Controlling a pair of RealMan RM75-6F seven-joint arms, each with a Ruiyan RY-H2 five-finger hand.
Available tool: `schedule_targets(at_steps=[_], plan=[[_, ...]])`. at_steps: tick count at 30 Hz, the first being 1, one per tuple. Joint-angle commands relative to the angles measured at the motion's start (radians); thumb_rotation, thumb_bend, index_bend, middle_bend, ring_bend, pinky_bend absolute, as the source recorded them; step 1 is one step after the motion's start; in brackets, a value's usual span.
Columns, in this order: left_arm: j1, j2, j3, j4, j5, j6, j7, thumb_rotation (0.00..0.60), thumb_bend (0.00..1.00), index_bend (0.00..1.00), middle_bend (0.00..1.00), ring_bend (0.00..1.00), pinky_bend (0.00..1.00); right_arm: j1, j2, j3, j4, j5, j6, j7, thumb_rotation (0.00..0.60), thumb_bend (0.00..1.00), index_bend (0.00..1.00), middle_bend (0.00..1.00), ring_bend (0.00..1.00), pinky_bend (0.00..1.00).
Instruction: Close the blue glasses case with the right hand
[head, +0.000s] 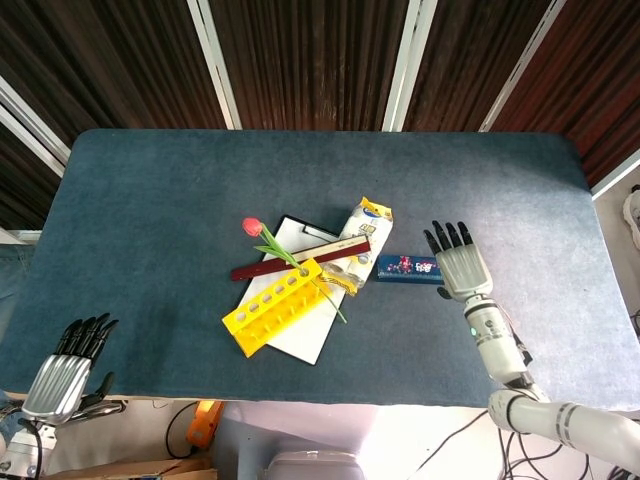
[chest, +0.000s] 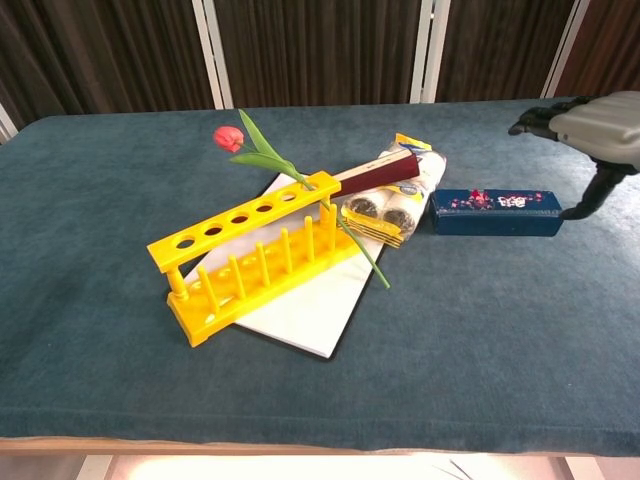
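Note:
The blue glasses case (head: 408, 268) (chest: 495, 212) lies shut on the table, its lid flat and printed with small red and white marks. It sits just right of the snack packet. My right hand (head: 459, 262) (chest: 592, 129) hovers at the case's right end, fingers spread and holding nothing; its thumb reaches down beside the case's right corner in the chest view. My left hand (head: 68, 364) hangs off the table's near left corner, fingers apart and empty.
A yellow test-tube rack (chest: 248, 259) lies over a white clipboard (head: 298, 310), with a red tulip (chest: 230, 138) and a dark red ruler (head: 300, 257) across them. A packet of rolls (chest: 398, 197) touches the case's left end.

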Motion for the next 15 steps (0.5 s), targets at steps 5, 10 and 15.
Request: schedule_targets(at_steps=[5,10,15], plan=[[-0.004,-0.001,-0.002,0.000,-0.001,-0.002,-0.001,0.600,0.39,0.00,0.00,0.00,0.06,0.041,-0.054,-0.002,0.049,0.091,-0.049,-0.094,0.600,0.30,0.27,0.00,0.00,0.00],[-0.003,0.001,-0.002,0.003,-0.002,0.002,-0.010,0.600,0.39,0.00,0.00,0.00,0.06,0.078,-0.106,0.003,0.110,0.157,-0.073,-0.141,0.600,0.38,0.31,0.00,0.00,0.00],[0.000,0.003,-0.001,0.004,0.001,0.010,-0.015,0.600,0.39,0.00,0.00,0.00,0.06,0.103,-0.142,0.010,0.154,0.202,-0.084,-0.158,0.600,0.45,0.36,0.00,0.00,0.00]])
